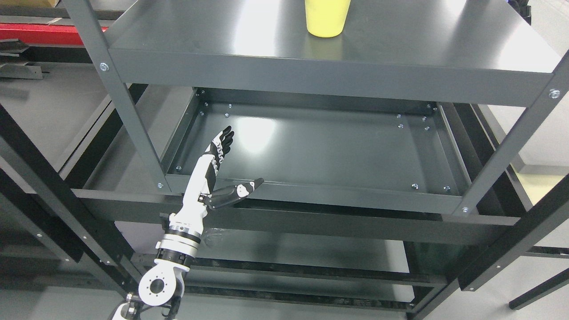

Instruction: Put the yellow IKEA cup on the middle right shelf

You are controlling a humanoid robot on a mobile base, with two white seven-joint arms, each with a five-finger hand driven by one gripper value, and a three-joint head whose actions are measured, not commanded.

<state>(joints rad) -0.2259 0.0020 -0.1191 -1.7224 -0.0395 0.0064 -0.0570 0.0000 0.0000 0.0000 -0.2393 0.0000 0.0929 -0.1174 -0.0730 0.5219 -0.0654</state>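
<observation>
A yellow cup (326,18) stands upright on the upper dark grey shelf (400,49), near the top middle of the head view; its upper part is cut off by the frame edge. My left hand (229,164) is open and empty, fingers straight and thumb spread out, reaching from the lower left over the front left of the lower shelf tray (320,146). It is well below and to the left of the cup. The right arm does not show.
The grey metal shelf unit has slanted uprights at the left (120,98) and right (520,138). More shelves lie lower (311,249). A black frame (44,186) and a red bar (49,33) stand at the left.
</observation>
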